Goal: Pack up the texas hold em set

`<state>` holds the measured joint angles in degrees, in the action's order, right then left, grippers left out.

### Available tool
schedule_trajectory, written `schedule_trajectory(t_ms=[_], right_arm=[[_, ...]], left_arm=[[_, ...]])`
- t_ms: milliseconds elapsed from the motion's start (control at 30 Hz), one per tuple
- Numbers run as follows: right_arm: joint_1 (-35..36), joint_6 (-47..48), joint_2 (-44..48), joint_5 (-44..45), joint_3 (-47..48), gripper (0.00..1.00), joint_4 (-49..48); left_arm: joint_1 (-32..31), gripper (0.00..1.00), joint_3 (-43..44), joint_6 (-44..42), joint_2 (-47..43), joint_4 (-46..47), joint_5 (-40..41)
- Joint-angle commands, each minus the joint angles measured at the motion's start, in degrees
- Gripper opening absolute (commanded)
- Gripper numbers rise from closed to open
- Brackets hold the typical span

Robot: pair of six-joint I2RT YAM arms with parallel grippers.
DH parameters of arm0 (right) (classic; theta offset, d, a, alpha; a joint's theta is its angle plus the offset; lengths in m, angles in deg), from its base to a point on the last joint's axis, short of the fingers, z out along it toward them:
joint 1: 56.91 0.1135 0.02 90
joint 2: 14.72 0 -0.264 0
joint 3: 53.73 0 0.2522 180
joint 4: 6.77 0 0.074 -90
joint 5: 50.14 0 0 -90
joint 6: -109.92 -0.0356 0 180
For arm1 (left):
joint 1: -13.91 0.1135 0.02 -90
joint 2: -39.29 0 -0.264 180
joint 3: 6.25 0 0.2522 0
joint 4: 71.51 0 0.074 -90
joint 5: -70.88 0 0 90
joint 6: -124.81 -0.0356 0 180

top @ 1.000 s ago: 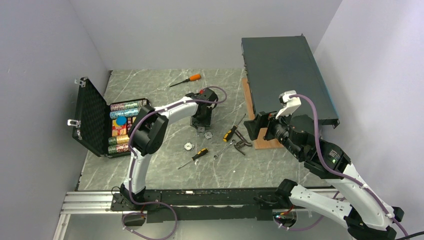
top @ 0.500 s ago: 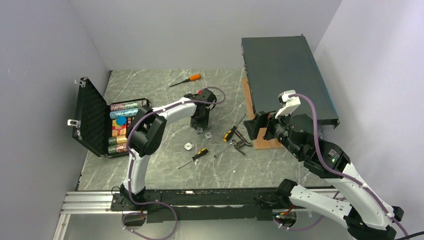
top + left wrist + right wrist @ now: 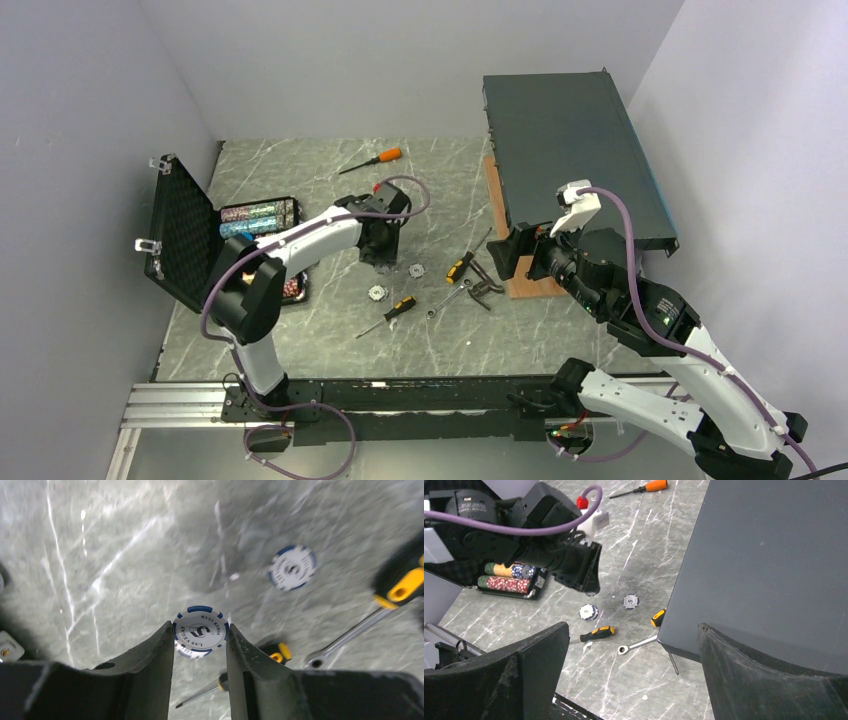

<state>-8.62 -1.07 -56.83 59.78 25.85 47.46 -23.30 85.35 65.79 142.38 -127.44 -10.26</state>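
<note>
The small black case (image 3: 183, 232) stands open at the table's left, foam lid up, with rows of poker chips (image 3: 254, 214) in its tray; my left arm hides part of the tray. My left gripper (image 3: 379, 252) hangs over the table's middle, shut on a blue-and-white chip (image 3: 200, 630) gripped by its edges above the surface. Two more loose chips lie flat nearby: one (image 3: 416, 270) beside the gripper and one (image 3: 377, 292) nearer the front. My right gripper (image 3: 508, 254) hovers wide open by the corner of the dark rack box (image 3: 570, 150), holding nothing.
A yellow-handled screwdriver (image 3: 392, 311), a second one (image 3: 459, 267), a ratchet wrench (image 3: 449, 296) and hex keys (image 3: 486, 284) lie mid-table. An orange-handled screwdriver (image 3: 372, 160) lies at the back. The rack box rests on a wooden block (image 3: 530, 288).
My left gripper closed on a chip, lifted it and shifted left toward the case, its elbow swinging down and left. The right arm stayed put.
</note>
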Motion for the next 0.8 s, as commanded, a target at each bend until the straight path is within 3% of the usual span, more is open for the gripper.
schedule_trajectory(t_ms=[0,233,767], right_arm=[[-0.12,0.03,-0.20,-0.73,0.66,1.00,-1.50],[-0.10,-0.40,-0.34,-1.58,-0.06,1.00,-2.48],[-0.05,-0.80,0.00,-1.51,-0.65,1.00,-2.23]], left_arm=[[-0.04,0.34,-6.33,1.54,-4.88,1.26,-0.13],[-0.21,0.34,-11.65,2.29,-7.09,3.32,-0.92],[-1.53,0.38,-12.11,2.88,-4.82,4.37,-1.46]])
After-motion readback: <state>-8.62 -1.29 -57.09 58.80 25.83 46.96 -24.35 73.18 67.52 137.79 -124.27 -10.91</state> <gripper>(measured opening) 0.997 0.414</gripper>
